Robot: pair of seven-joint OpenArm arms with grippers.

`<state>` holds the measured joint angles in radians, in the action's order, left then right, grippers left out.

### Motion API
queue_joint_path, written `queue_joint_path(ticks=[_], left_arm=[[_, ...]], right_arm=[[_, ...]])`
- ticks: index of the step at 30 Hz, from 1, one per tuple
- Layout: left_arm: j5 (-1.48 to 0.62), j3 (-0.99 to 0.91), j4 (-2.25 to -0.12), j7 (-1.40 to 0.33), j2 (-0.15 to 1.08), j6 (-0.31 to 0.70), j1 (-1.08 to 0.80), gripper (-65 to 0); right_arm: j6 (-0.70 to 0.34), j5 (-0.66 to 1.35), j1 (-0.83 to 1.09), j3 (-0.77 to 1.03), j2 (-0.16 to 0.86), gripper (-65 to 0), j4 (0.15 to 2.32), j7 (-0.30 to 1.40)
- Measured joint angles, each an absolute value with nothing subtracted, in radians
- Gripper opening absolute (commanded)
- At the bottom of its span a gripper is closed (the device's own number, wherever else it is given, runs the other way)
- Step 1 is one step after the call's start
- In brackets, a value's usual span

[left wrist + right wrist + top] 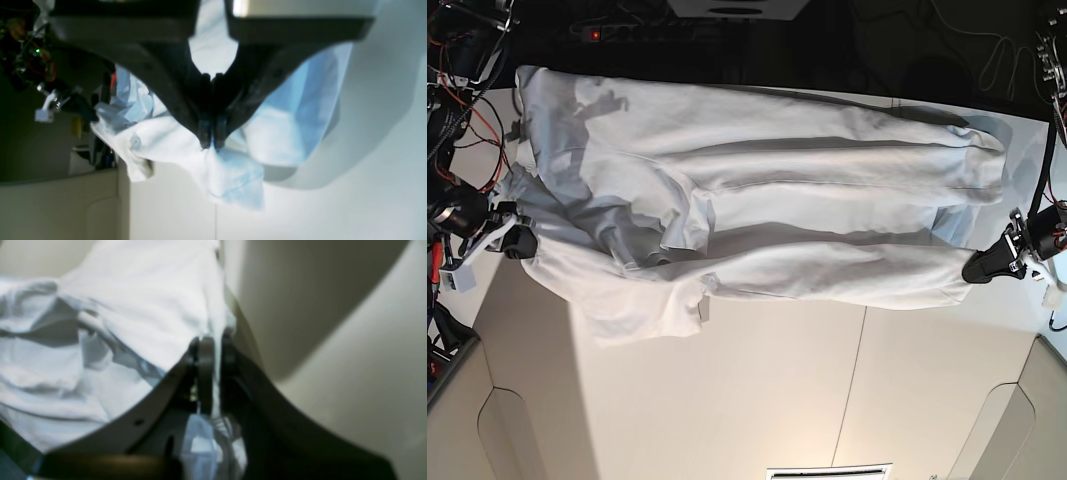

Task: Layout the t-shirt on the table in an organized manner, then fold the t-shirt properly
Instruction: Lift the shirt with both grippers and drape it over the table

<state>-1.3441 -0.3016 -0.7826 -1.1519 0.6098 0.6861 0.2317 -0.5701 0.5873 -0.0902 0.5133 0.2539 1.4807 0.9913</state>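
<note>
White cloth of the t-shirt [757,210] was stretched across the far part of the table [767,400], running lengthwise from one side of the base view to the other, with long parallel creases through its middle. The left gripper [983,268], at the right side of the base view, was closed on one edge of the garment; in the left wrist view its fingertips [204,133] met with a fold of the t-shirt [160,140] pinched between them, and loose fabric hung below the jaws above the table [333,206]. The right gripper [519,242], at the left side of the base view, was likewise closed on the opposite end; in the right wrist view a thin layer of the t-shirt [140,306] passed between its pads [205,373], with more cloth bunched behind them. One sleeve lay slack and wrinkled on the tabletop near the right gripper. A thin dark seam line [852,390] crossed the bare table surface in front of the garment. Both wrist views were blurred.
</note>
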Motion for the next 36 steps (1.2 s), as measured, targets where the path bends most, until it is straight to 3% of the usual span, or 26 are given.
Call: queue_joint_path(ticks=[12,28,36], left_arm=[[-1.345,-0.493,-0.819,-1.160,0.603,0.690,0.111,-65.0],[-1.411,-0.504,-0.822,-1.192,0.601,0.689,0.058,-65.0],[-1.378,-0.504,-0.823,-1.187,0.590,0.689,0.014,-65.0]], right_arm=[[-0.574,0.617,-0.058,0.622,0.252,-65.0,1.486,0.980],[-0.573,0.690,0.115,0.625,0.252,-65.0,1.659,1.004],[-0.573,0.578,0.169,0.624,0.249,-65.0,1.658,0.971]])
